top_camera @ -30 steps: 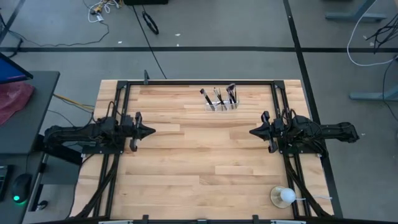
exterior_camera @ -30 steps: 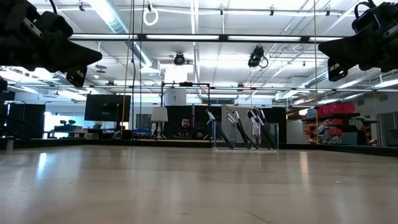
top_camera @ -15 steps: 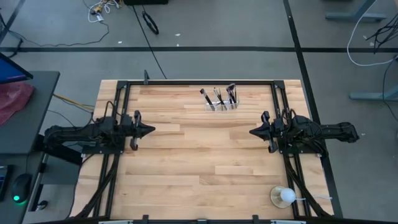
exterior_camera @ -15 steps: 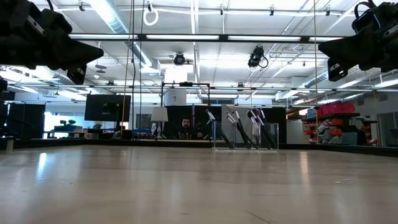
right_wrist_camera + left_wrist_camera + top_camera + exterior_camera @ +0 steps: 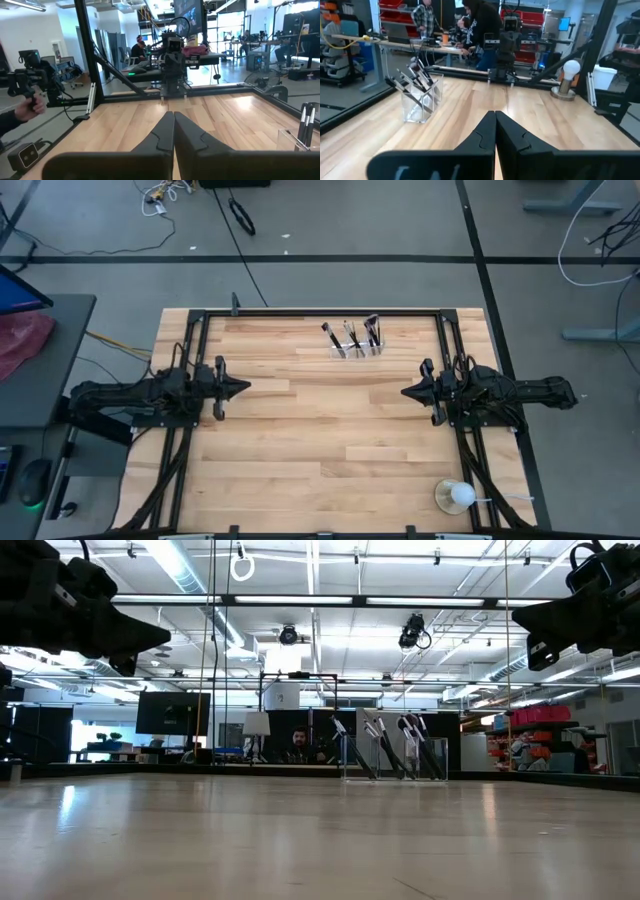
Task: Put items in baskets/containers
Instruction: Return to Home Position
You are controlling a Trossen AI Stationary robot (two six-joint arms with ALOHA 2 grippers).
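Observation:
Several dark-handled makeup brushes (image 5: 350,335) stand bristles-up, leaning inside the clear organizer (image 5: 357,348) near the table's far edge; they also show in the low view (image 5: 385,745) and the left wrist view (image 5: 416,75). The organizer (image 5: 422,97) rests on its base on the wood. My left gripper (image 5: 246,388) hovers shut over the table's left side, pointing right. My right gripper (image 5: 405,392) hovers shut over the right side, pointing left. Both are above the table and well short of the organizer (image 5: 295,137).
A white ball-shaped object on a metal-coloured round base (image 5: 457,496) stands near the table's near right corner, nearer the near edge than my right arm. A black frame (image 5: 320,311) runs along the table's edges. People show in the room beyond the table (image 5: 480,25). Bare wood lies between the grippers.
My left gripper has edged slightly toward the table's right, still shut. The brushes and organizer have not moved.

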